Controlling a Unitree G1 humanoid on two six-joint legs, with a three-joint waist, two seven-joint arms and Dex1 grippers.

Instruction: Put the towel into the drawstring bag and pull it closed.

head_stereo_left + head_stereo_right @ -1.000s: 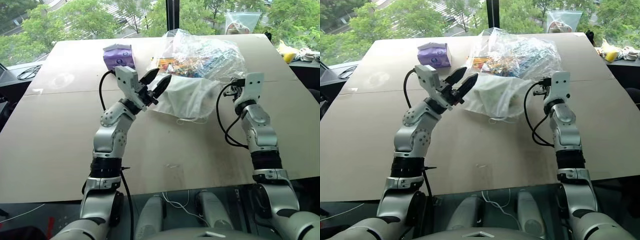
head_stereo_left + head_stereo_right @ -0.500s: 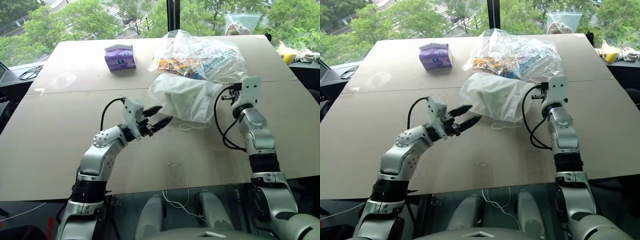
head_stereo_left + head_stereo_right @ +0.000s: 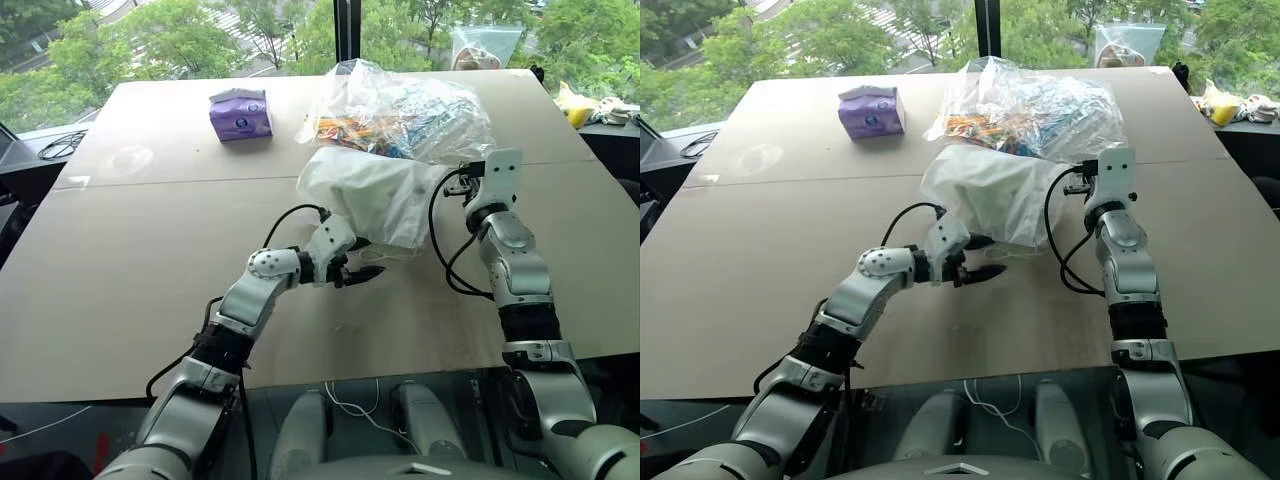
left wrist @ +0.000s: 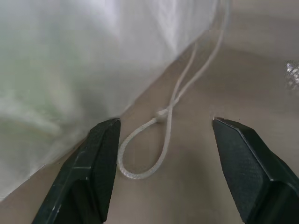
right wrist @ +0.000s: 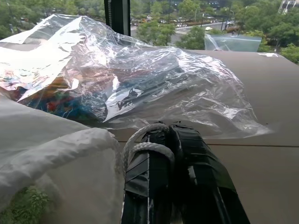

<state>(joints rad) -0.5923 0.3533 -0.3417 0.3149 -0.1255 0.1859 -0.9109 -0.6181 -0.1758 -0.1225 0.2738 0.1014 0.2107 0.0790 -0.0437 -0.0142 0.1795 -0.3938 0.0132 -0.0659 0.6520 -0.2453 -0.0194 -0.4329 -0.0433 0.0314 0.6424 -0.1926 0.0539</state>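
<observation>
The drawstring bag [image 3: 370,195], white and thin, lies on the table, with a cord [image 5: 142,145] at its right side that loops over my right gripper [image 3: 466,186], which is shut on it. The towel [image 5: 27,204] shows as a green patch through the bag's fabric. A second cord runs from the bag to a knotted loop [image 4: 154,140] lying flat on the table. My left gripper [image 3: 362,258] is low over the table just below the bag. It is open, with one finger [image 4: 96,168] on each side of that loop and not touching it.
Right behind the drawstring bag lies a big clear plastic bag [image 3: 400,105] of colourful items. A small purple packet [image 3: 240,112] stands at the far left of the brown table [image 3: 120,260]. Another clear bag [image 3: 485,45] sits at the far edge.
My left arm has come down from in front of the bag to the table and swung right, so its open fingers now straddle the cord loop. The right arm has held still.
</observation>
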